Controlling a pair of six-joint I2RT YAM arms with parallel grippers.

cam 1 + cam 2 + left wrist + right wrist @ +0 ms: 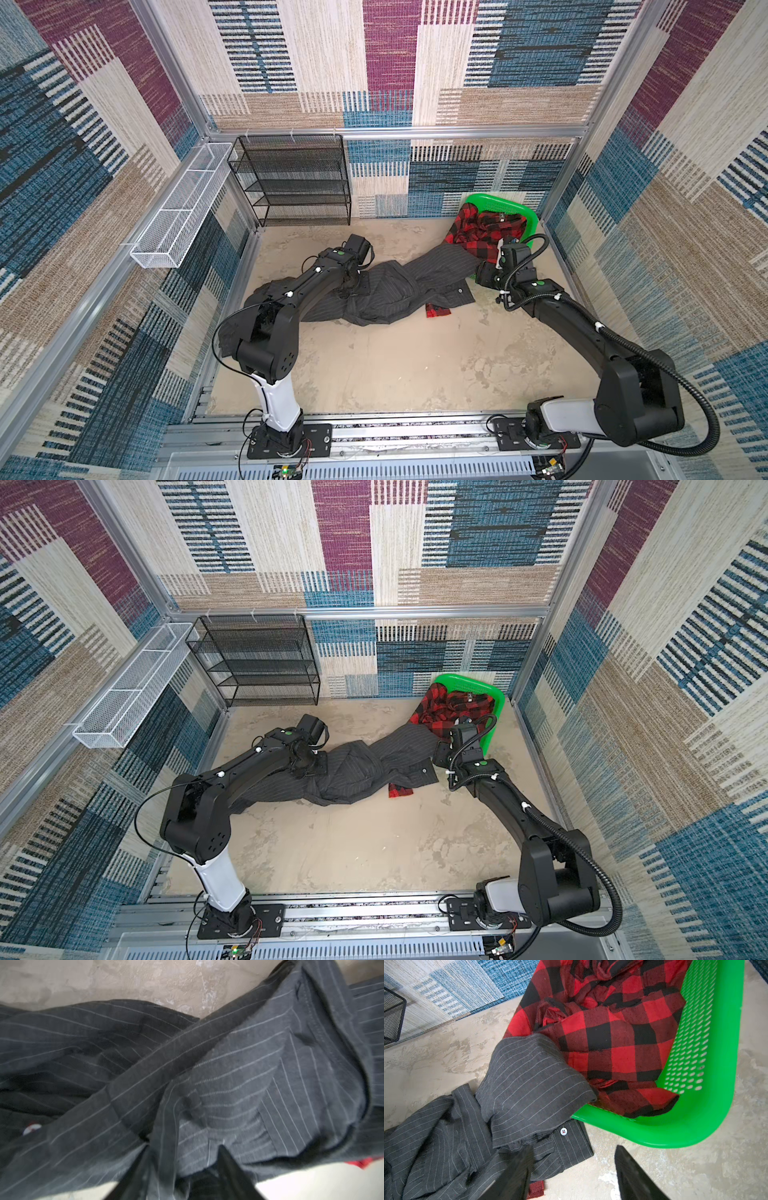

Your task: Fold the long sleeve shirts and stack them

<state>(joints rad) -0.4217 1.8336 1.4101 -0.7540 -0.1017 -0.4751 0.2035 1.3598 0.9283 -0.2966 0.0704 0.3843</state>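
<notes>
Patchwork carpet panels in blue, plum and beige wall in a mottled beige counter (pixel 395 365), with a black mesh shelf (pixel 291 178) against the back and a white wire tray (pixel 183 208) on the left wall. Across the middle of the counter the pinstripe shirt (pixel 386 291) lies as a long crumpled band, running from under the left arm to the green basket (pixel 507 205) in the far right corner. The check shirt (pixel 482 232) is heaped in that basket and spills over its edge. One end of the pinstripe shirt rests on it there, and a small patch of red check (pixel 437 310) shows from beneath the grey cloth. The left tool (pixel 182 1159) is down in the middle of the pinstripe shirt, its jaws partly apart with a fold of grey cloth between them. They do not pinch it yet. The right tool (pixel 574 1151) stands partly open and holds nothing, just beside the basket's rim. One finger is over the shirt's buttoned cuff (pixel 571 1147), the other over bare counter.
</notes>
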